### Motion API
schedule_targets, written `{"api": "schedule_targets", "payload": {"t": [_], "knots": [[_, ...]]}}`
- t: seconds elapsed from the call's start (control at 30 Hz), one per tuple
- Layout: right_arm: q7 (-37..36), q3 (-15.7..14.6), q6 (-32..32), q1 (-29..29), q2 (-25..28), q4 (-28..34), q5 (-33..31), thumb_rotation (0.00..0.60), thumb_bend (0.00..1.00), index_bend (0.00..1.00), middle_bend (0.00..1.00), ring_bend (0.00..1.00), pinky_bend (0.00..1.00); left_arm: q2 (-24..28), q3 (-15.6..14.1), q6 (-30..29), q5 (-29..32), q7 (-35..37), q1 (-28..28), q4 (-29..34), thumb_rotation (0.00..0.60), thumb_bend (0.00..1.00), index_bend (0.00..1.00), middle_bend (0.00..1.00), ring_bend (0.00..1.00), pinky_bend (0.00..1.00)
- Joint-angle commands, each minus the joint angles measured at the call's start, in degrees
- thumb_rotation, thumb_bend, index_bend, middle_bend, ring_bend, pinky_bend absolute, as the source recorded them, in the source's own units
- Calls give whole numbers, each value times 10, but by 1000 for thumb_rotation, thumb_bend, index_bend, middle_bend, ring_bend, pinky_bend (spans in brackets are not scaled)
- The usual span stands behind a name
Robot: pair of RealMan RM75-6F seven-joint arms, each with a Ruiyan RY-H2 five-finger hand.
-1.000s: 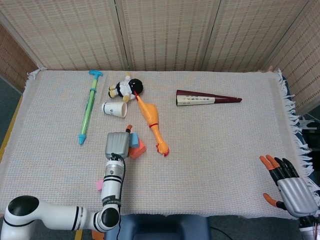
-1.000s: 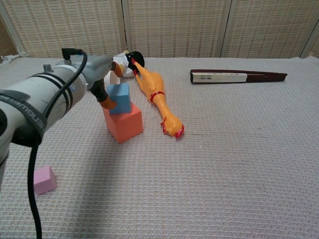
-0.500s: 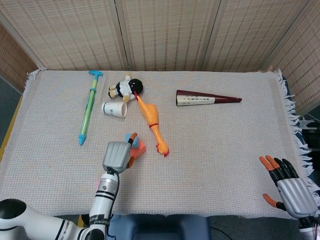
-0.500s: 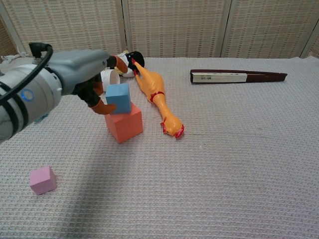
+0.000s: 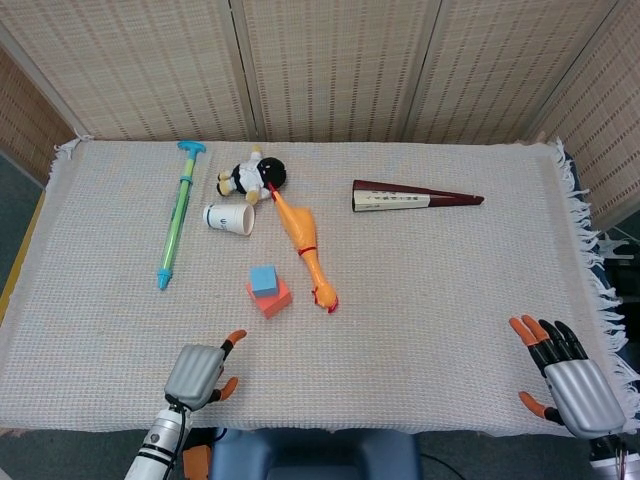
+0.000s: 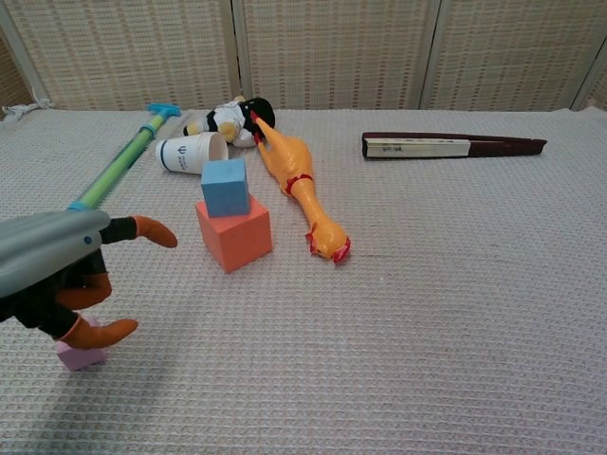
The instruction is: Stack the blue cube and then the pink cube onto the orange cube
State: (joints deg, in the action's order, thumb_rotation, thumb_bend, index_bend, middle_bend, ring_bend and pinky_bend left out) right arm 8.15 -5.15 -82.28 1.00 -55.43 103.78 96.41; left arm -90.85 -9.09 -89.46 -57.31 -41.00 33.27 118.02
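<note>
Your blue cube [image 6: 225, 186] sits on the orange cube [image 6: 234, 233], beside the rubber chicken [image 6: 296, 183]. Your left hand [image 6: 59, 270] hovers empty, fingers apart, just over the pink cube [image 6: 80, 355]. Your right hand [image 5: 563, 378] hovers spread and empty at the counter's [image 5: 430, 290] near edge.

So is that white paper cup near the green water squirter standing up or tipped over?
Tipped over. The white paper cup lies on its side on the woven cloth, its open mouth facing sideways toward the rubber chicken.
</note>
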Motion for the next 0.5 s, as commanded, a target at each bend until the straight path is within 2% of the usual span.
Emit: {"api": "schedule_targets", "payload": {"t": [0.03,0.23,0.5], "knots": [[1,0,2,1,-1,0,0,600,116,0,0,0,0,-10,5,30,12,31,-19,-32,600,308,174,1000,1000,1000],[-2,-2,1,1,1,0,5,600,116,0,0,0,0,-31,20,51,26,23,-34,-77,600,307,188,1000,1000,1000],[-6,-4,-1,0,3,-1,7,600,116,0,0,0,0,-45,14,29,-1,9,-69,-125,600,305,240,1000,1000,1000]]}}
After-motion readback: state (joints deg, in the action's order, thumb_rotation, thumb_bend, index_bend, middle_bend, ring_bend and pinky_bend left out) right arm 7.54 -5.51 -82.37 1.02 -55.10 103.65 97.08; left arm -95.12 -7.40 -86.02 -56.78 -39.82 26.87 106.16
